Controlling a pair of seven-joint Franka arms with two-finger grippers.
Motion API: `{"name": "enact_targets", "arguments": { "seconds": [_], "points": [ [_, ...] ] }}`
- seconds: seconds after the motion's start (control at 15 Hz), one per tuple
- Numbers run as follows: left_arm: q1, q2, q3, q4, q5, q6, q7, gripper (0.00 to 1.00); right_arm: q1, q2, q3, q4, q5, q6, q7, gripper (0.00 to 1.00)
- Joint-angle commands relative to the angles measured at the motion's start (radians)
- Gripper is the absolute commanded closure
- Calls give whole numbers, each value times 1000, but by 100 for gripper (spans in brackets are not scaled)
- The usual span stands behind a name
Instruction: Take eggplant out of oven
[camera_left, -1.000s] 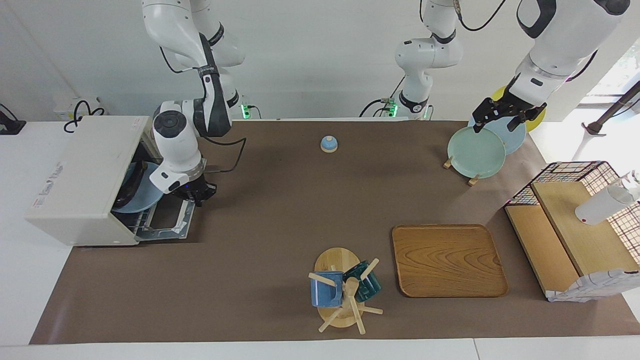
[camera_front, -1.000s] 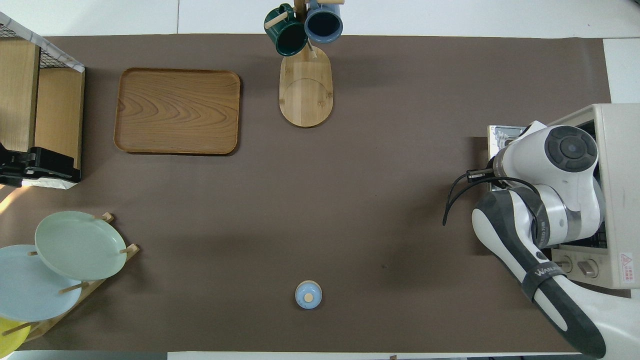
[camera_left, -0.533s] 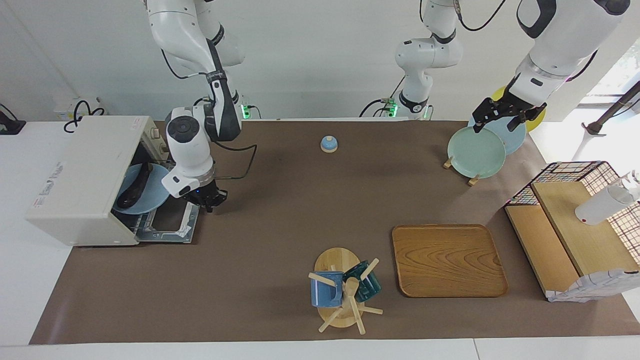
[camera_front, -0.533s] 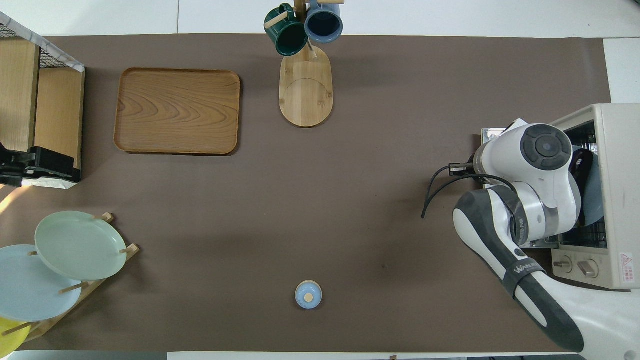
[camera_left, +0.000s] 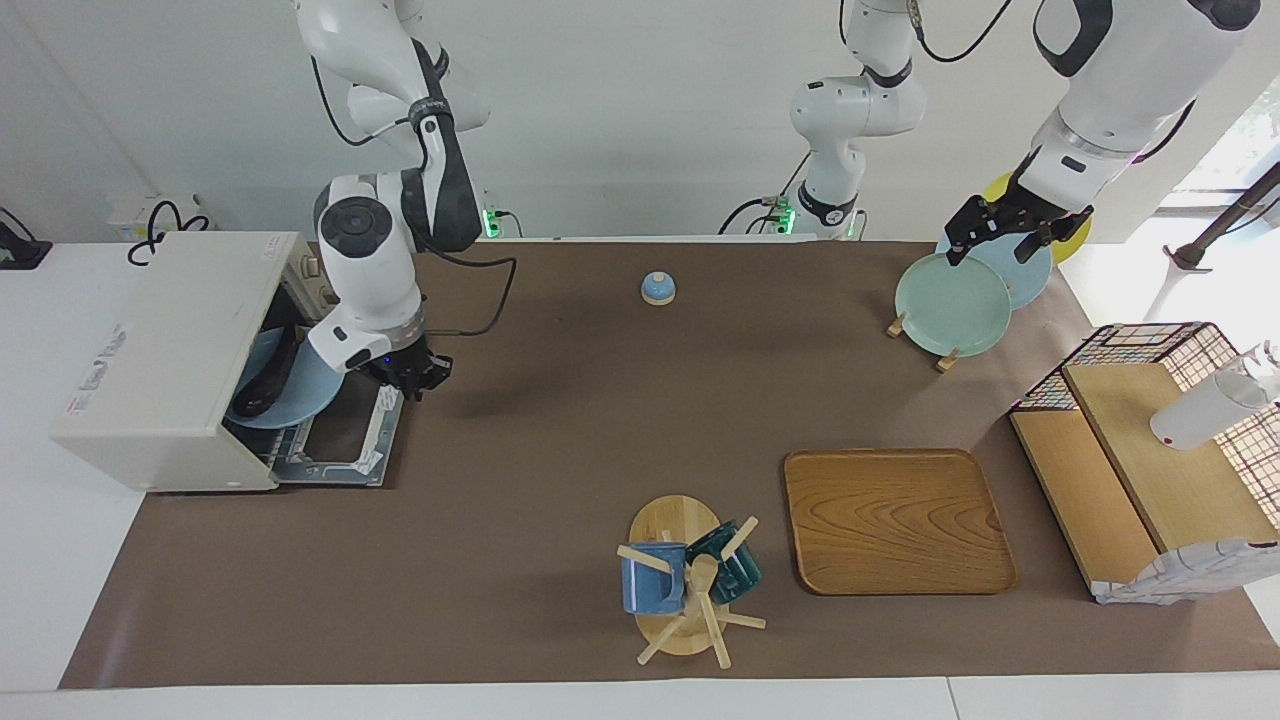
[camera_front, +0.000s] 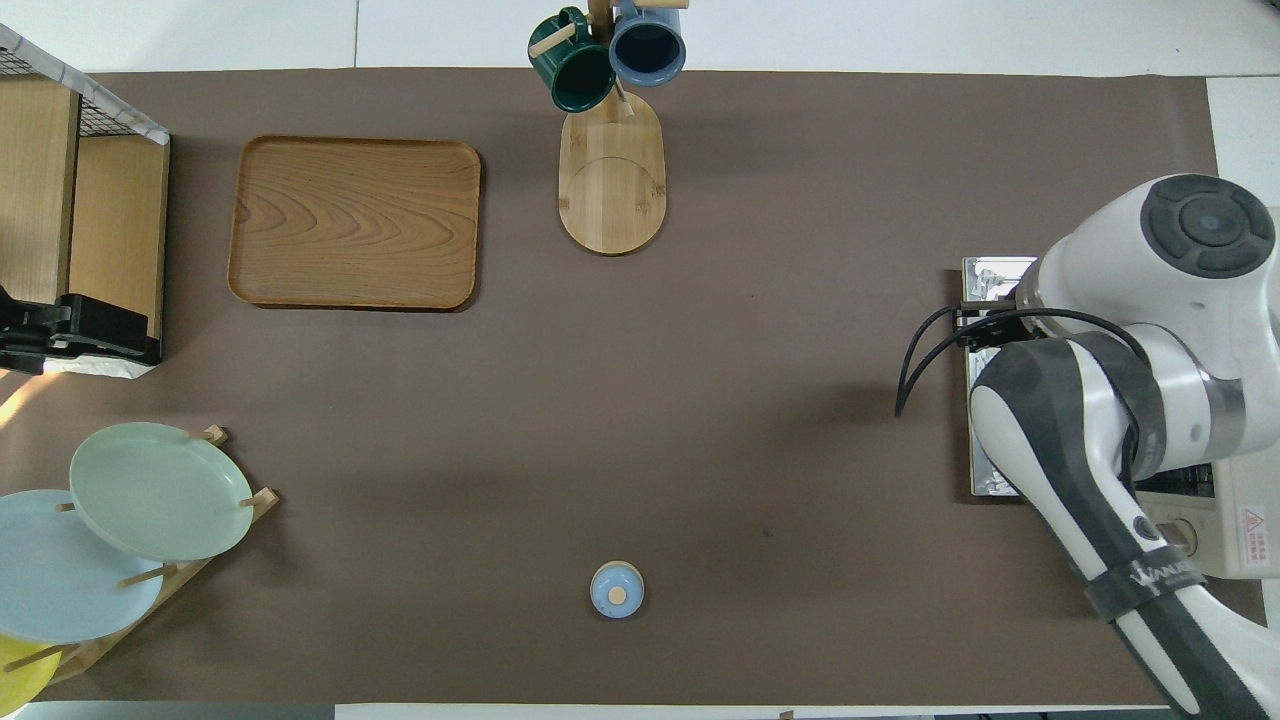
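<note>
Oven (camera_left: 170, 360): off-white toaster oven at the right arm's end of the surface, door (camera_left: 335, 440) folded down flat onto the brown mat (camera_left: 560, 420); knobs show at the end nearer to the robots.
Eggplant (camera_left: 268, 385): dark, long, lying on a light blue plate (camera_left: 295, 400) in the oven's mouth; the plate's edge juts past the opening over the lowered door. In the overhead view both are hidden under the right arm.
Right gripper (camera_left: 412, 375): raised over the lowered door's outer edge, just beside the plate, nothing between the jaws; jaws' spacing cannot tell from either view.
Left gripper (camera_left: 1000, 237): waits over the plate rack (camera_left: 920, 335) at the left arm's end; jaws spread apart, holding nothing.
Plate rack contents: 1 pale green plate (camera_left: 952, 303), 1 light blue plate (camera_front: 55, 575) and 1 yellow plate (camera_front: 15, 672), standing on edge.
Bell (camera_left: 657, 288): small blue call bell, mid-surface, near the robots.
Tray (camera_left: 897, 520): wooden, bare, farther from the robots than the plate rack.
Mug tree (camera_left: 685, 590): wooden base beside the tray; 1 blue mug (camera_left: 652, 585) and 1 dark green mug (camera_left: 735, 570) hang on it.
Shelf (camera_left: 1140, 470): wooden with a wire-mesh frame, at the left arm's end.
</note>
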Motion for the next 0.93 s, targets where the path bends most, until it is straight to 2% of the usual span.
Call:
{"name": "enact_targets", "arguments": {
  "seconds": [0.0, 0.2, 0.33, 0.4, 0.47, 0.53, 0.6, 0.67, 0.87],
  "points": [
    [10, -14, -7, -10, 14, 5, 1, 0, -95, -11, 6, -55, -17, 29, -142, 27],
    [10, -14, -7, -10, 14, 5, 1, 0, -133, -34, 6, -147, -17, 148, -184, 32],
    [10, -14, -7, -10, 14, 5, 1, 0, -141, -46, 6, -176, -17, 178, -184, 36],
    [10, -14, -7, -10, 14, 5, 1, 0, -141, -46, 6, -180, -17, 184, -189, 41],
    [10, -14, -7, -10, 14, 5, 1, 0, -144, -46, 6, -187, -17, 198, -196, 49],
    [10, -13, -7, -10, 14, 5, 1, 0, -152, -48, 6, -193, -17, 205, -205, 66],
    [10, -14, -7, -10, 14, 5, 1, 0, -153, -49, 6, -195, -17, 202, -209, 93],
    [10, -14, -7, -10, 14, 5, 1, 0, -153, -51, 6, -196, -17, 201, -209, 100],
    [10, -14, -7, -10, 14, 5, 1, 0, -146, -52, 6, -193, -17, 188, -209, 100]
  ]
}}
